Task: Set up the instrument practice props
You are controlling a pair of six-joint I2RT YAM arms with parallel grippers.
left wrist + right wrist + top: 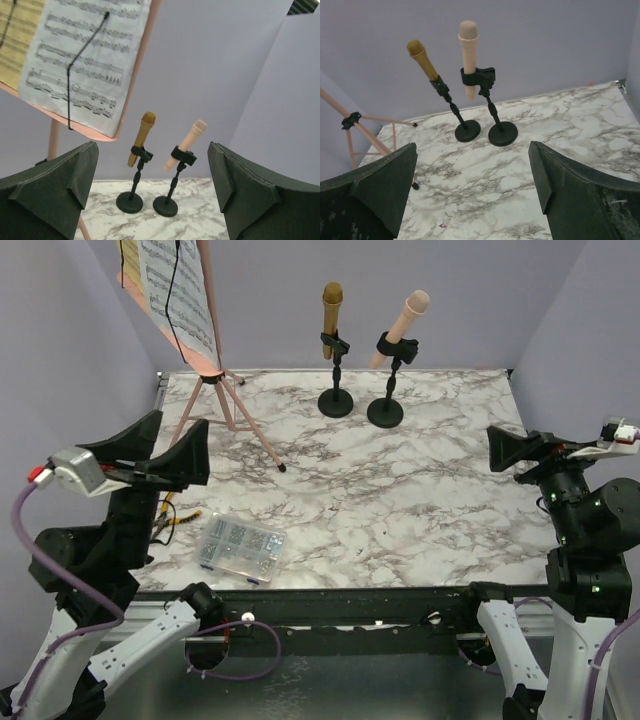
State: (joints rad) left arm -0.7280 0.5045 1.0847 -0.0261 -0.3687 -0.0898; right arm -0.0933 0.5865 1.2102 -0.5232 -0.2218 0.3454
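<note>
Both of your hands are wide open and hold nothing. Your left hand [170,440] hangs above the near left part of the worktop [420,510], its two dark fingers [60,185] spread far apart and pointing toward the far wall. Your right hand [515,450] hangs over the right edge of the worktop, its fingers [580,195] just as far apart. The pink music rack [215,405] stands at the far left on its three legs, and one leg reaches toward the middle of the worktop. A white page [180,295] of sheet music lies on the rack's face with a yellow page [128,260] at its left side, and a thin black wire arm lies across each. At the far middle, two black holders stand just beside each other on round bases. The left holder [336,400] clips the gold microphone [332,310], which stands almost upright. The right holder [386,410] clips the pink microphone [405,325], whose head leans to the right in the top view. Near your left arm, a clear box of screws [240,548] lies flat near the front edge of the worktop. Pliers with yellow handles [178,520] lie just left of it, partly hidden behind the arm. Neither hand touches the rack, the holders, the box or the pliers.
</note>
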